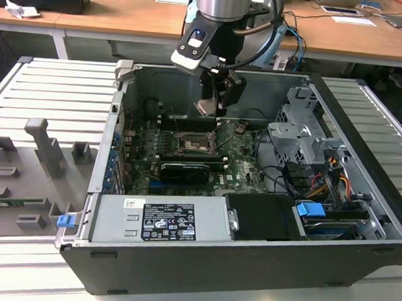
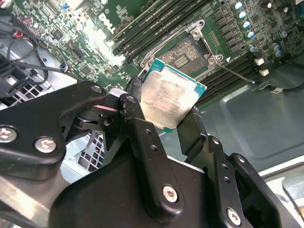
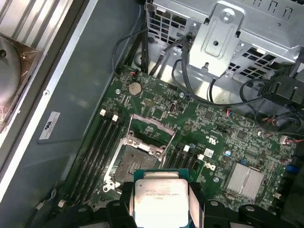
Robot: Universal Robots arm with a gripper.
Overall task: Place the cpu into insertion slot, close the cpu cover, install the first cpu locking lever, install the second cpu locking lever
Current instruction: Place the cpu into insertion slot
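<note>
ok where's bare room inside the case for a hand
Bare grey panel between the memory slots and the case rim. Crowded: cables and drive cage on the exterior view's right, and above the slot, where the gripper holds the cpu.

Gripper (image 2: 164,106) snug on cpu (image 2: 175,95), wrist seemingly upright.

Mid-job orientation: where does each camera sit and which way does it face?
Exterior view: off the arm, looking down into the open computer case; gripper shows.
First wrist view: on the arm, facing the insertion slot; gripper fingers show.
Second wrist view: on the arm, looking along the gripper fingers.
All three share the gripped cpu.
</note>
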